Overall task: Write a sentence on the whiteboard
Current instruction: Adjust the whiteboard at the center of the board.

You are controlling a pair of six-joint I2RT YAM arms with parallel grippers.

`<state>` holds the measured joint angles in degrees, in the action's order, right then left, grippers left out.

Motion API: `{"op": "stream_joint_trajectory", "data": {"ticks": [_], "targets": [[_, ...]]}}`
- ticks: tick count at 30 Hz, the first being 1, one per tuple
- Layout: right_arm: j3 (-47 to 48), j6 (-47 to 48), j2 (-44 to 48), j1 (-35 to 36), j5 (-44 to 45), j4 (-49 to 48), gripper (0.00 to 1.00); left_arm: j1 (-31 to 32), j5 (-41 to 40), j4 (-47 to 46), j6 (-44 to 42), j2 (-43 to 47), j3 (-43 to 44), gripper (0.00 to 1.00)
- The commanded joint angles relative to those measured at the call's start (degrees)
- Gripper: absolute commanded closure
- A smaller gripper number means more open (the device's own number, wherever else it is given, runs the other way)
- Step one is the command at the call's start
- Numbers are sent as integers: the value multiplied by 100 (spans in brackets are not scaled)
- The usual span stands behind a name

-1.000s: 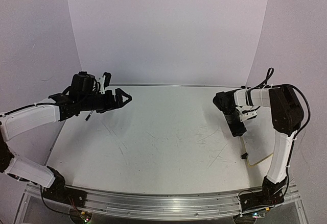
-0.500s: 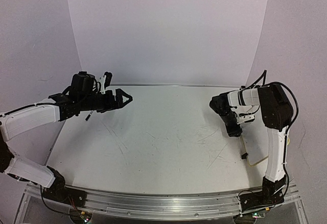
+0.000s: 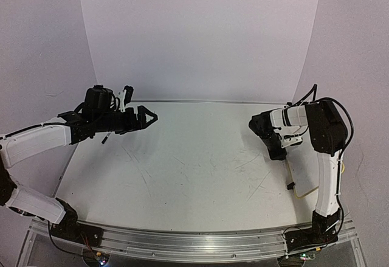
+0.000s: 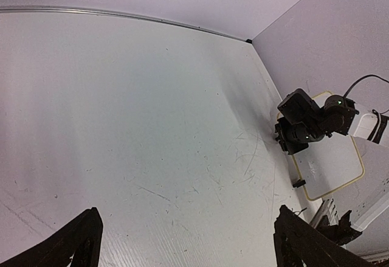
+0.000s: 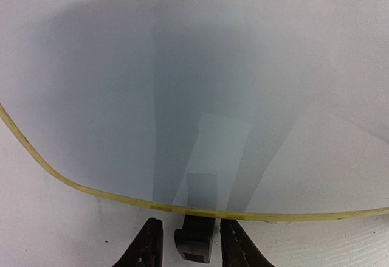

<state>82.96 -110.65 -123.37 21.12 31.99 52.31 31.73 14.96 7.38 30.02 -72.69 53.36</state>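
The whiteboard (image 3: 308,173) lies flat at the table's right edge, white with a thin yellow rim; in the left wrist view the whiteboard (image 4: 333,165) shows at far right. My right gripper (image 3: 278,153) is down at its left long edge. In the right wrist view the right gripper (image 5: 189,223) has its fingers on either side of a black clip foot (image 5: 194,241) on the rim, with narrow gaps on both sides. A second clip foot (image 3: 290,186) sits nearer. My left gripper (image 3: 149,118) hovers wide open over the table's back left, holding nothing.
The scratched white tabletop (image 3: 194,169) spreads between the arms. White walls (image 3: 200,36) close off the back and sides. The right arm's upright link (image 3: 328,182) stands over the whiteboard's right side. A marker shows on the table's left side in the top view.
The right arm drew in a little to the left, and its jaws narrowed around the clip foot. The left arm has not moved.
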Motion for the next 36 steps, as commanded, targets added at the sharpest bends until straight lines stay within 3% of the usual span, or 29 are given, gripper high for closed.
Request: {"op": "stream_joint_trajectory", "data": {"ticks": [1, 10, 14, 27, 36], "targets": [[96, 204, -22, -37, 152, -100, 68, 1, 29, -283, -67, 196, 56, 1], [41, 803, -46, 64, 140, -455, 71, 0, 34, -300, -19, 121, 74, 1], [-16, 1038, -45, 156, 139, -631, 80, 1, 29, -307, 11, 147, 53, 1], [47, 1767, -7, 739, 141, -1135, 83, 3, 33, -334, 51, 199, 18, 0], [15, 3469, -70, 1522, -406, -2378, 82, 0, -82, -342, 65, 166, -71, 1]]}}
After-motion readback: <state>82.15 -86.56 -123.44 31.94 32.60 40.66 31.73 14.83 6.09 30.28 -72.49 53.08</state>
